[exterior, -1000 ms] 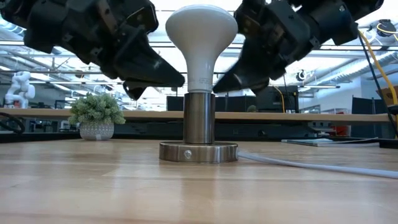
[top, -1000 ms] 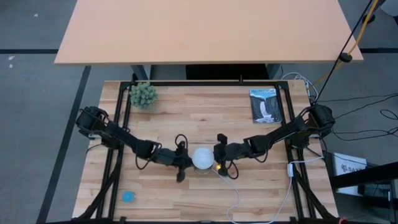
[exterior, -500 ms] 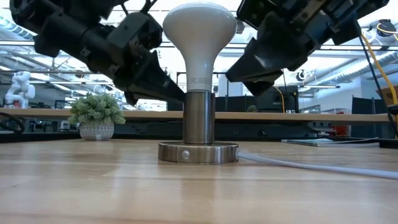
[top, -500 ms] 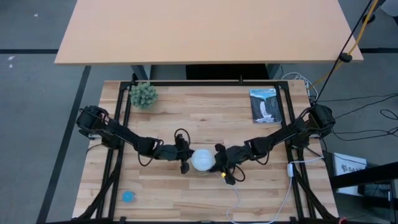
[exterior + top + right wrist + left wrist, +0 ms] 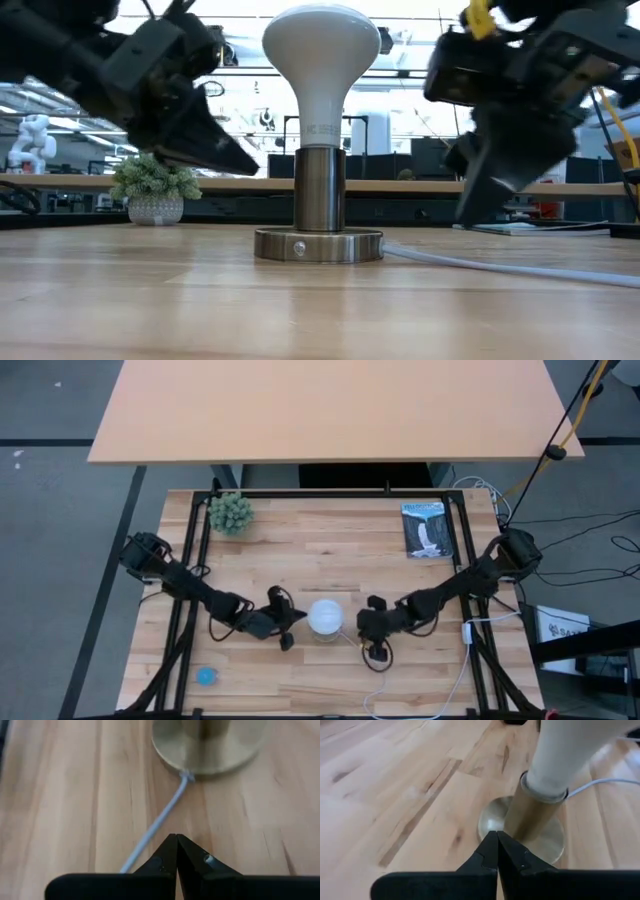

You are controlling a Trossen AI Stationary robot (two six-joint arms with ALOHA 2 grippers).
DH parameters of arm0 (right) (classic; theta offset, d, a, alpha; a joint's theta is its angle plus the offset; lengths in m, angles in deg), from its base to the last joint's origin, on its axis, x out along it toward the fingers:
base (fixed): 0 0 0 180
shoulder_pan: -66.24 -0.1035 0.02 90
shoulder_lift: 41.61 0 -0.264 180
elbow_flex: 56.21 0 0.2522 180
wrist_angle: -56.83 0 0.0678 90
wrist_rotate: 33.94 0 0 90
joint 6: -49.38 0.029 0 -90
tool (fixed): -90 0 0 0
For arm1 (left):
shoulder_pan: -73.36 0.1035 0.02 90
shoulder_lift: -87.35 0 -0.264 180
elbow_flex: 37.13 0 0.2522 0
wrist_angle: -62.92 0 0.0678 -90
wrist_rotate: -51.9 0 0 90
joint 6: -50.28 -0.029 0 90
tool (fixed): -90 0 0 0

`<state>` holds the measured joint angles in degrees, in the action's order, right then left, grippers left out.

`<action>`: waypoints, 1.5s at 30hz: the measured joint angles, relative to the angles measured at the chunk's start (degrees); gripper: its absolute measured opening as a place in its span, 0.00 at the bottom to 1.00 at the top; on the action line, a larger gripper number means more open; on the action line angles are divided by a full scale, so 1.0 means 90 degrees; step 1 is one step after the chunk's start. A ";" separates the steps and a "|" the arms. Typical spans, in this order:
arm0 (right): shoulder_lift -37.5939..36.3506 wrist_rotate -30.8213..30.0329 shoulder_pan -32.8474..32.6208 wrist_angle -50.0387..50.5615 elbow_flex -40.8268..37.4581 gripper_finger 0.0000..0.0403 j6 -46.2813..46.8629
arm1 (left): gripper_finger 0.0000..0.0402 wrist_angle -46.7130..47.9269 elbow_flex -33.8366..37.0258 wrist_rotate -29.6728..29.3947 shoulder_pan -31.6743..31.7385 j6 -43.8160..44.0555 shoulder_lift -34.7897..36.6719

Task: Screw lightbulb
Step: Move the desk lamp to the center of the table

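Wood-plank worktop (image 5: 330, 560) with a lab room behind in the low view. Far left near the front edge, small blue disc (image 5: 206, 676). Back left, potted plant (image 5: 230, 512). Left gripper (image 5: 287, 626) sits just left of the lightbulb, apart from it; fingers (image 5: 490, 857) pressed together, tips meeting, nothing between them, aimed at the socket base. Centre: lightbulb (image 5: 321, 60) stands upright, white dome up, narrow end seated in the metal socket post (image 5: 319, 190) on its round base disc (image 5: 319, 243). From above the bulb's dome (image 5: 325, 617) covers the socket. White cord (image 5: 159, 822) runs from the base disc across the planks toward the front right. Right gripper (image 5: 377, 640) is just right of the bulb, low by the cord, not touching the bulb; its fingers (image 5: 176, 855) also closed tip to tip, empty. Back right, a booklet (image 5: 427, 530) lies flat.
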<state>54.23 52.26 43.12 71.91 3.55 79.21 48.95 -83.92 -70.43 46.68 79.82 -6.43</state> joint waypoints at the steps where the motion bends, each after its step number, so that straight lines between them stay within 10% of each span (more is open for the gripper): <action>1: -0.0007 -0.0198 -0.0120 0.0097 0.0000 0.00 0.0141 | 0.00 -0.0042 0.0076 -0.0105 -0.0086 0.0030 0.0003; 10: -0.0419 -0.2647 -0.1615 0.0987 -0.0010 0.00 0.1689 | 0.00 -0.2471 0.0940 0.0031 -0.0201 -0.0177 0.0022; 16: -0.0613 -0.3695 -0.2142 -0.0885 -0.0772 0.00 0.1926 | 0.00 -0.3978 0.1421 0.1235 -0.0059 -0.0873 0.0022; 24: 0.0348 -0.3429 -0.1794 -0.5510 -0.1302 0.00 0.0409 | 0.00 -0.3818 0.1432 0.1900 0.0088 -0.1072 0.0022; 35: 0.2282 -0.3426 -0.1008 -0.5379 -0.0254 0.00 0.0668 | 0.00 -0.3737 0.1432 0.1919 0.0039 -0.1173 0.0019; 45: 0.2003 -0.3460 -0.0554 -0.3922 -0.0182 0.00 0.0943 | 0.00 -0.3710 0.1432 0.1917 0.0044 -0.1170 0.0017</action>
<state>72.25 21.12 38.14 36.62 1.91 87.69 15.56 -71.03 -53.18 47.07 69.28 -6.28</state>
